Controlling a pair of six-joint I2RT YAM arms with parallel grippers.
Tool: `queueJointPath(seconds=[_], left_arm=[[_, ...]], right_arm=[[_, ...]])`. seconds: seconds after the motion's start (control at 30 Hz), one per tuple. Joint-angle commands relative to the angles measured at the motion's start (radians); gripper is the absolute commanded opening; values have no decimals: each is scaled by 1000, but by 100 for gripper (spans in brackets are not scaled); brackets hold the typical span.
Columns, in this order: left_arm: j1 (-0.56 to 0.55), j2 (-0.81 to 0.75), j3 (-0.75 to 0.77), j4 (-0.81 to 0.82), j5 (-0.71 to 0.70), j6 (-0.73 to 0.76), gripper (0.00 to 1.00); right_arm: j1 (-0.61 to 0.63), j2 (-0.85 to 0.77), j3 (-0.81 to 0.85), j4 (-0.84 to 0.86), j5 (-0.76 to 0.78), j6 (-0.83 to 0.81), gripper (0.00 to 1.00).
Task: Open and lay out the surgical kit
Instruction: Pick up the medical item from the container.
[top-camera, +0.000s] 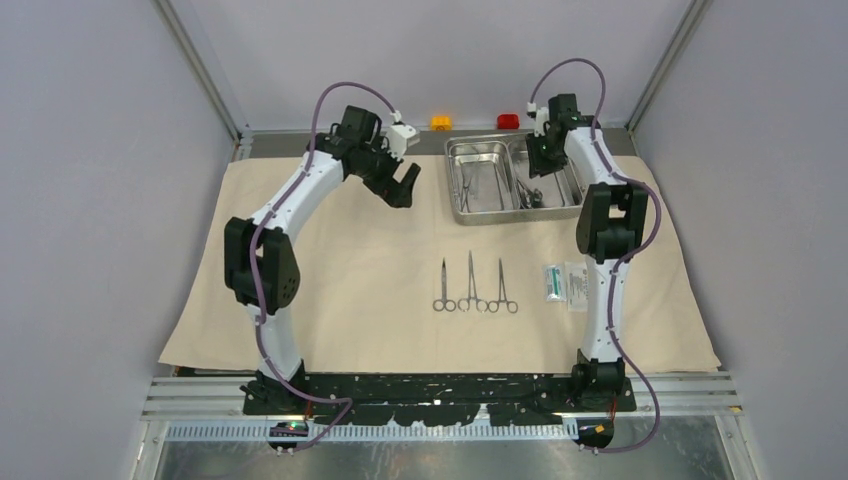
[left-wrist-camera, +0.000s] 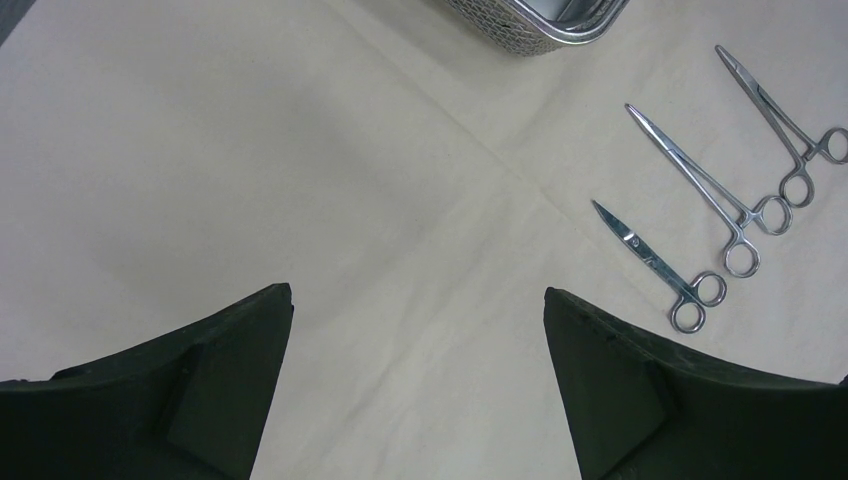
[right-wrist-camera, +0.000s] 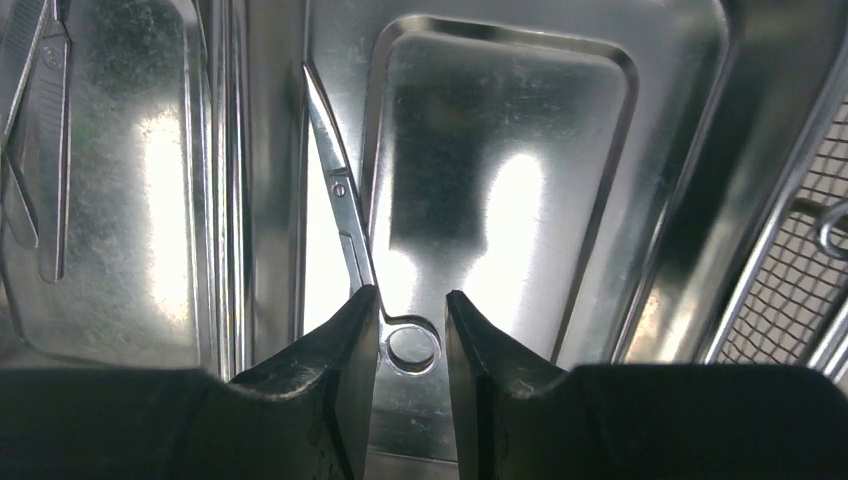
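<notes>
the right gripper (right-wrist-camera: 410, 296) hovers part open over slim steel scissors (right-wrist-camera: 344, 212) in the shiny steel tray (right-wrist-camera: 520, 110); the left gripper (left-wrist-camera: 418, 290) hovers, jaws wide, over beige cloth (left-wrist-camera: 250, 150).

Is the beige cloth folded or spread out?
Spread out: the cloth lies flat, with the steel tray and three ring-handled instruments on it.

The cloth (top-camera: 340, 300) is matt; tray (top-camera: 500, 216) and clamps (top-camera: 471, 285) are glossy steel.
</notes>
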Motion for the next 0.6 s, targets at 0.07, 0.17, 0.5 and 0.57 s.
queueJointPath(seconds=[0.07,0.17,0.5,0.57], left_arm=[[-5,50,93,-26,42,-12,100],[-5,63,107,-25,43,-22,100],[-5,94,143,-43,42,-30,100],[-5,95,145,-44,42,-32,100]], right_arm=[[-1,30,72,-83,-88,-80,36],[-1,46,84,-96,-103,-89,36],[1,81,80,-99,-137,-93,37],[3,83,74,-95,-138,-95,37]])
